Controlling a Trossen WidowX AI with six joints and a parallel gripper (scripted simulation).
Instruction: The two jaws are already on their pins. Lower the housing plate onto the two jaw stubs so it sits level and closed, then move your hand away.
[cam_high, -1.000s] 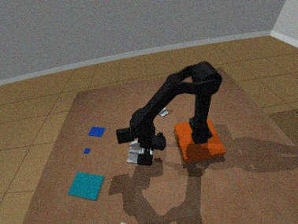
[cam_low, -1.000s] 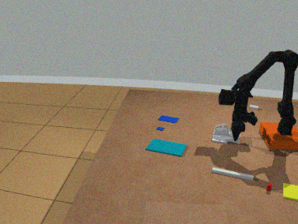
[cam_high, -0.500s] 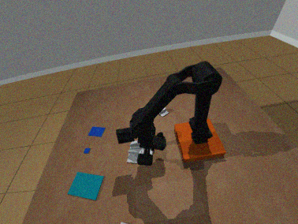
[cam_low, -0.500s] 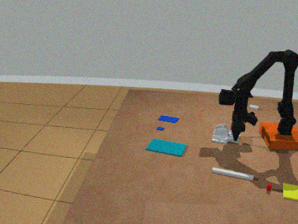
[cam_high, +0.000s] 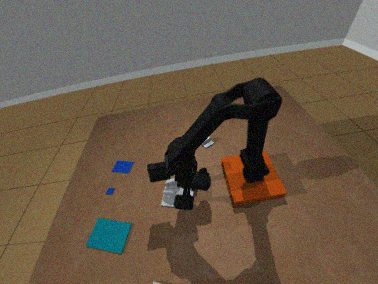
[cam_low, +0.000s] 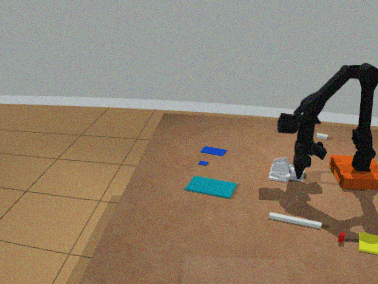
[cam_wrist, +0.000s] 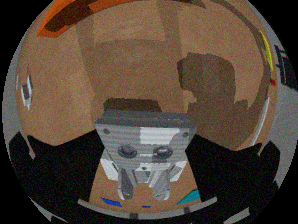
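The grey housing plate (cam_wrist: 112, 137) lies crosswise between the fingers in the wrist view, with two round pin ends showing in it. My gripper (cam_high: 184, 201) (cam_low: 299, 174) (cam_wrist: 145, 132) is low over the grey assembly and shut on the plate, its fingers at the plate's two sides. Two grey jaws (cam_wrist: 125, 186) (cam_wrist: 161, 185) stick out from beneath the plate, side by side. The pale assembly (cam_high: 172, 193) (cam_low: 280, 168) shows partly beside the hand in the top and exterior views. The fingers and plate hide the stubs, so I cannot tell whether the plate touches them or is fully level.
The orange arm base (cam_high: 240, 191) (cam_low: 345, 175) stands beside the assembly. A teal slab (cam_high: 109, 235) (cam_low: 211, 186) and two blue pieces (cam_high: 123, 167) (cam_high: 110, 191) lie on the other side. A white rod (cam_low: 295, 220), a red piece (cam_low: 341, 237) and a yellow piece (cam_low: 369, 243) lie nearer the exterior camera.
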